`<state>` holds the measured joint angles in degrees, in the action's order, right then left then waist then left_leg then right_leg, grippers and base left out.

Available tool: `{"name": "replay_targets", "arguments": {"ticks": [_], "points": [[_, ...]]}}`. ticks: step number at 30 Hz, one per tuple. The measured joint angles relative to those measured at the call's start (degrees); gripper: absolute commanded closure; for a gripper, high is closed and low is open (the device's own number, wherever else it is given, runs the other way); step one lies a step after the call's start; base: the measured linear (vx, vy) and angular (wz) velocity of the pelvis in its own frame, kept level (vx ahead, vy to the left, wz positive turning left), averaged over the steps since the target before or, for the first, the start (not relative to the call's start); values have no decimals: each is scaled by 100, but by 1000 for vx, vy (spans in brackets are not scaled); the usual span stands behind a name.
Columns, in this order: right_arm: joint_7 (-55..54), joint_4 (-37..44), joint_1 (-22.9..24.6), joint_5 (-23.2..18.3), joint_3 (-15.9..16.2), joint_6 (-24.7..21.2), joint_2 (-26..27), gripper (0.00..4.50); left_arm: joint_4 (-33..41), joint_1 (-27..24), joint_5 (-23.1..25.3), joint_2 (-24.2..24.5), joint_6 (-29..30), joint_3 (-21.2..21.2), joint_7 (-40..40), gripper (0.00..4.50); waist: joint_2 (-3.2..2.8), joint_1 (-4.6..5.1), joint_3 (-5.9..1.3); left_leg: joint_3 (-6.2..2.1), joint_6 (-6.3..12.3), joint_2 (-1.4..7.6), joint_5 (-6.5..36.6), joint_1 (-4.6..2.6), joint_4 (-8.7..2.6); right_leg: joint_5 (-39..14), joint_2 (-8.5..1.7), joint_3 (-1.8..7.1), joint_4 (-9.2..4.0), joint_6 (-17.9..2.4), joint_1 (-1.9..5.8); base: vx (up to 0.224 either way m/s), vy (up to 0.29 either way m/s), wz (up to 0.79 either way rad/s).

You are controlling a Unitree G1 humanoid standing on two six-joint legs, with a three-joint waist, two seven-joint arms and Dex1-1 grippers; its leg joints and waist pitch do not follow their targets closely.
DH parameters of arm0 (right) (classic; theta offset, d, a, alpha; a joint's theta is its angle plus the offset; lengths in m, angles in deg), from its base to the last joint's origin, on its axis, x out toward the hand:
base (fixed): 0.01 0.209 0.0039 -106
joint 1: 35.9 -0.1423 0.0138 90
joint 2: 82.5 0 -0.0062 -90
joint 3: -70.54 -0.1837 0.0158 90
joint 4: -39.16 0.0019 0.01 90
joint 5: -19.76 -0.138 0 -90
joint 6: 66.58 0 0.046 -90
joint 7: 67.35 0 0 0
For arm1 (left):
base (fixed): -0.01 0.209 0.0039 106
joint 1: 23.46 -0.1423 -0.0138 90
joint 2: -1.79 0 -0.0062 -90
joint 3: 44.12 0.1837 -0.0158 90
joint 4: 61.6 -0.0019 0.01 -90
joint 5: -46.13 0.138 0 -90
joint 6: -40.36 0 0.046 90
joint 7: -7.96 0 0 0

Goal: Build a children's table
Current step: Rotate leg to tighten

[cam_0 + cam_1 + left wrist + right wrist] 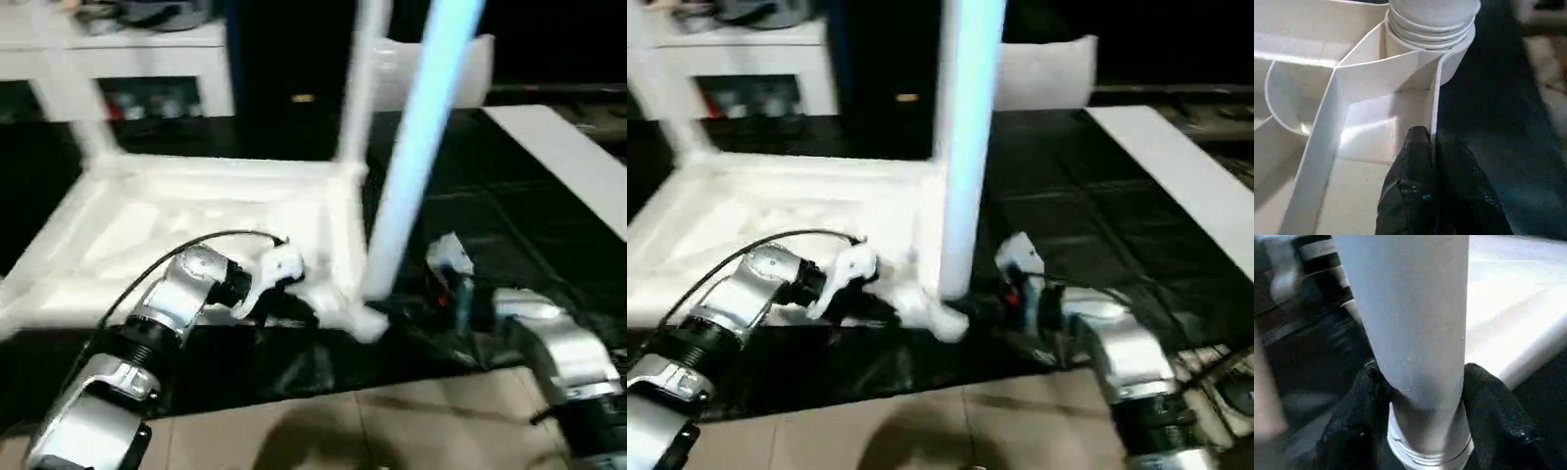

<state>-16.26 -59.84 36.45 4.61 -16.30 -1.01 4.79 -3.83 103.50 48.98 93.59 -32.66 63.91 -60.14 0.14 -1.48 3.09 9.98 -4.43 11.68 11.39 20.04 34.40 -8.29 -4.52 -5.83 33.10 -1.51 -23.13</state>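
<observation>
Blurry pictures, bright white on dark.
The table top [196, 225] glows too bright; the near leg [416, 147] is smeared.

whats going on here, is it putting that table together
Yes. The white table top lies upside down on the dark work table. The left gripper is shut on the top's rim beside a corner socket. The right gripper clasps a leg standing upright in that socket.
</observation>
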Motion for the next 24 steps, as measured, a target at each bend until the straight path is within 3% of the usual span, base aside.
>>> {"name": "replay_targets", "arguments": {"ticks": [6, 11, 14, 19, 24], "points": [[-1687, -151, -272, 382, -257, -118, 776, 257, 105, 27, 106, -587, 698, -310, 1234, 450, -3, 46, -1, -4, 0, 2, 0, 5, -15, 0, 2, -8, 0, 0, -4, 0, 0, 0], [-3096, -496, -569, 648, -566, 68, 1464, 257, 38, 121, 259, -1152, 839, -422, 2335, 450, -3, 47, -1, -4, 5, -1, 4, 25, -16, -1, 2, -2, -6, 1, -37, 0, 0, 0], [-3192, -529, -536, 603, -703, 238, 1585, 189, 42, 142, 261, -1209, 840, -412, 2431, 450, -5, 32, -2, -2, 15, -1, 4, 38, -25, 3, 2, 0, -2, -10, -57, 0, 0, 0], [-3026, -516, -424, 423, -727, 478, 1535, 158, 44, 147, 326, -1068, 632, -309, 2365, 450, -16, -8, 5, 3, 26, 3, -6, 46, -28, 18, 8, 2, 1, -34, -77, 0, 0, 0], [-2229, -489, -236, 409, -585, 862, 1043, 110, 43, 115, 308, -755, 239, -195, 1906, 450, -18, -4, 6, 5, 14, 5, 0, 48, -28, 16, 11, 4, 1, -30, -83, 0, 0, 0]]}}
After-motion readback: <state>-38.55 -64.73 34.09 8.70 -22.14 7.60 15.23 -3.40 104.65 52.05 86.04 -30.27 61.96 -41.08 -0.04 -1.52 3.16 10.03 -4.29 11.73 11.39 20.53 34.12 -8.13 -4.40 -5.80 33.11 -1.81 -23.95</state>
